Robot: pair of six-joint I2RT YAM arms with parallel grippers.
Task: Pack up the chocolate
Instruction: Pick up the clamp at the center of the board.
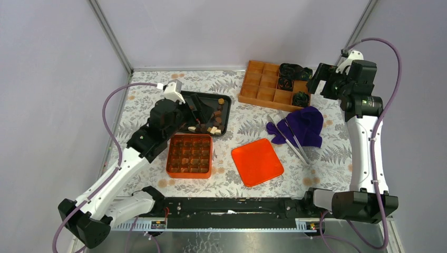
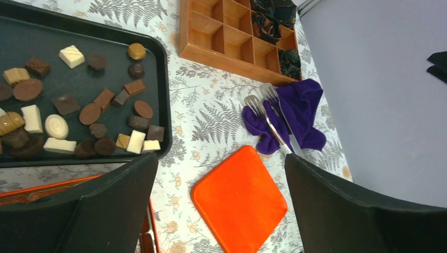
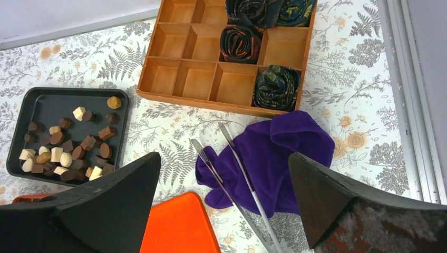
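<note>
Your left jaws hang spread wide with nothing between them, over the middle of the black tray (image 2: 113, 42), so no piece is in hand. Your right jaws are likewise released and empty, parked high at the far right above the purple cloth (image 3: 284, 153) and the tongs (image 3: 237, 162) lying across it.

The chocolate (image 2: 89, 113) is all in one place. A good heap of dark, light-brown and cream pieces lies loose on the tray, mostly crowded toward its near side. None sits in the orange box (image 1: 190, 174), just in front of the tray. From the top view its cells look empty.

I'd put you at the start: the box is still empty, plenty is on the tray and the orange lid (image 1: 257, 162) lies flat on the desk beside the box, not yet fitted. What remains looks like all the picks from the tray, then closing up.
</note>
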